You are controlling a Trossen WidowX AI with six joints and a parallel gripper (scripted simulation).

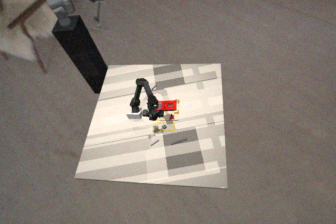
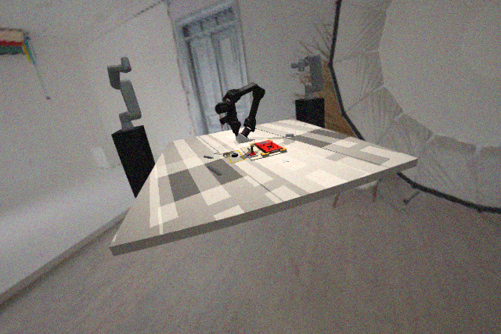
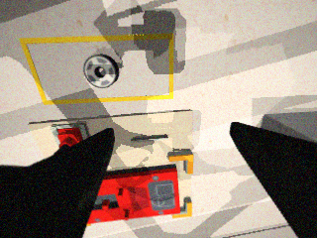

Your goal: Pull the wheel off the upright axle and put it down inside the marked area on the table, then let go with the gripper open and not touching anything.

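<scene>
Wheel (image 3: 100,70) lying flat inside yellow zone (image 3: 170,64), ahead of pincer (image 3: 170,139). Pincer spread wide, nothing being held. Wheel judged light, rigid; rim gripping advised.

Black jointed arm (image 1: 142,94), pale grey base block (image 1: 134,115), black tapered fingers.

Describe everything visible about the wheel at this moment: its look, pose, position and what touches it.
The wheel is small and round, with a dark outer tyre, a light grey spoked face and a dark hub hole. It lies flat on the table, face up, inside the yellow marked area, toward one end and clear of the outline. Nothing grips it: the pincer is open and apart from it, above the red fixture. In the top view the wheel is a tiny grey dot.
</scene>
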